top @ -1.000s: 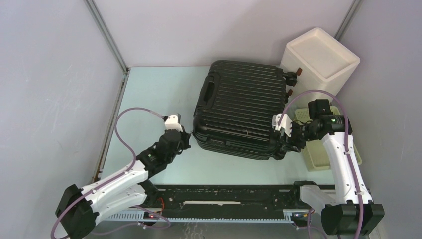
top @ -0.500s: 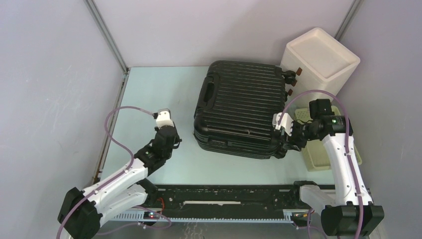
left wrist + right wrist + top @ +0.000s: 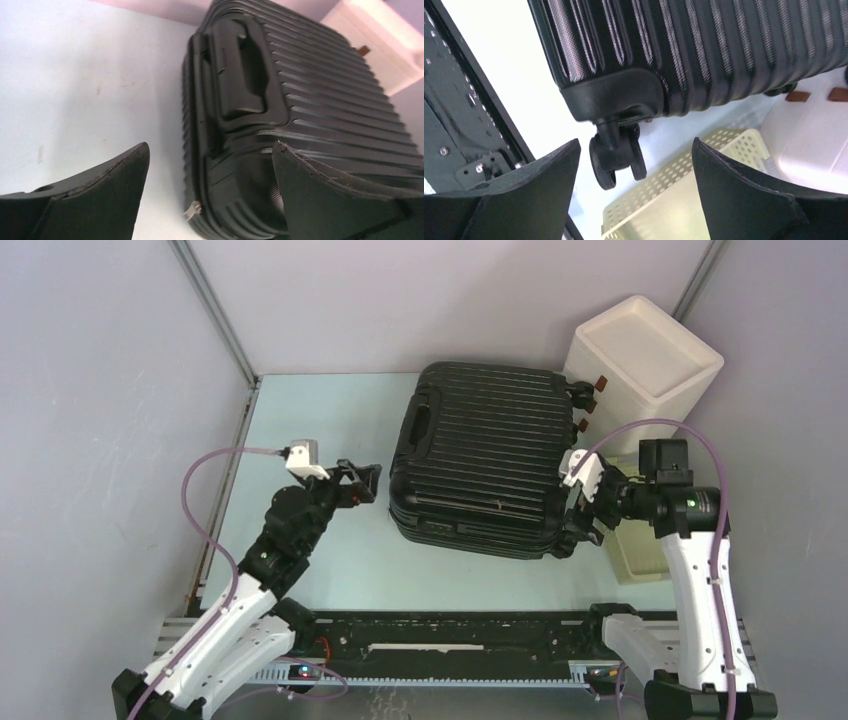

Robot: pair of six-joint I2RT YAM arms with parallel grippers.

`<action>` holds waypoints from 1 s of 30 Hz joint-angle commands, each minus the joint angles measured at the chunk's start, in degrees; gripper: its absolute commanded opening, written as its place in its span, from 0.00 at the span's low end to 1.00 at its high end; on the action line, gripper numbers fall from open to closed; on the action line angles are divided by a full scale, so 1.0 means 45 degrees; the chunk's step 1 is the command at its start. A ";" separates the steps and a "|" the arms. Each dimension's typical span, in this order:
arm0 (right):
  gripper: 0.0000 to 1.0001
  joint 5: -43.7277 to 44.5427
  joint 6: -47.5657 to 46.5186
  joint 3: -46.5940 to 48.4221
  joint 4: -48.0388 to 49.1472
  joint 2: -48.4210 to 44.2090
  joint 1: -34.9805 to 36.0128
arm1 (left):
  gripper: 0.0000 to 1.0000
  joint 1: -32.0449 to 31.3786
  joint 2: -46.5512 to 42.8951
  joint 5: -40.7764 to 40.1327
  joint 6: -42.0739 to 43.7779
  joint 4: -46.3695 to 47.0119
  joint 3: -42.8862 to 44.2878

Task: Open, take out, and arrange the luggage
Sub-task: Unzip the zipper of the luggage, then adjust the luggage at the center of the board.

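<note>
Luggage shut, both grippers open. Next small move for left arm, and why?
Probably ease the left gripper toward the metal tab, likely a zipper pull, at the near-left corner of the luggage. It lies closed, the jaws stand open and empty, and the tab sits below them in the wrist view.

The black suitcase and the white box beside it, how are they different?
The suitcase is black with ridges; the white box is smooth. The suitcase lies flat on the table; the white box stands upright and taller. The suitcase has wheels and a handle on its side; the white box shows only small brown tabs. Both are boxy with rounded corners and sit close together.
</note>
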 commanded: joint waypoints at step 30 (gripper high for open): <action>0.81 -0.0913 1.8061 -0.0117 1.0255 0.5073 -0.0854 | 0.65 0.1519 0.6926 0.6562 -0.2550 0.1971 0.2403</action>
